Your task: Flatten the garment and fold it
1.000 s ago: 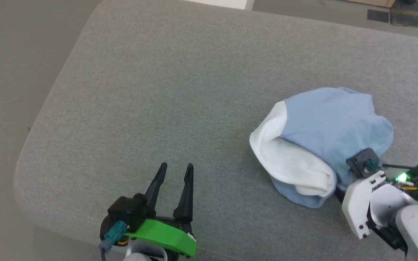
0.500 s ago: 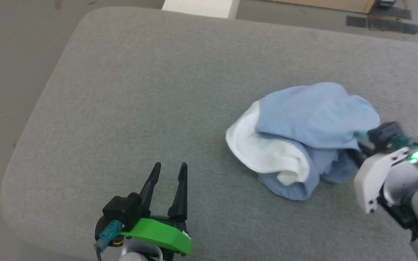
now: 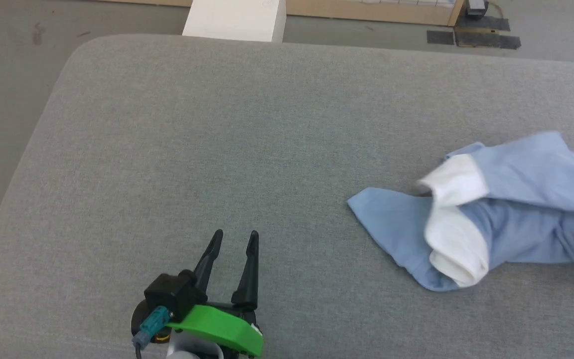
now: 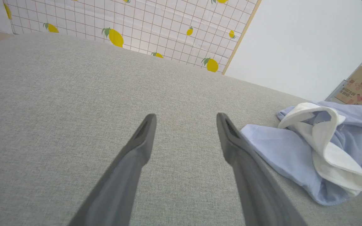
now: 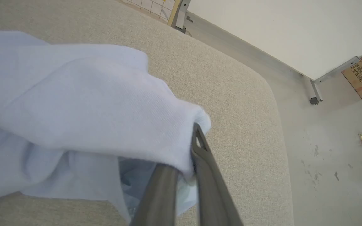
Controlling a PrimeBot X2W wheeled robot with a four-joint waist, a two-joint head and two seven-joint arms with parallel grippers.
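Garment [image 3: 531, 164] edge clamped in right gripper [image 5: 191, 141]; left gripper [image 3: 236, 233] spread wide, low over grey cushion [image 3: 217, 124].

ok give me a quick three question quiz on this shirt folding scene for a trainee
1. True or false: the left gripper stands open and holds nothing.
2. The right gripper is shut on: A the garment, B a towel, C nothing.
3. In a few words: does the garment lie flat on the grey padded surface?
Key: 1 true. 2 A. 3 No: it is bunched, with its white lining turned out.
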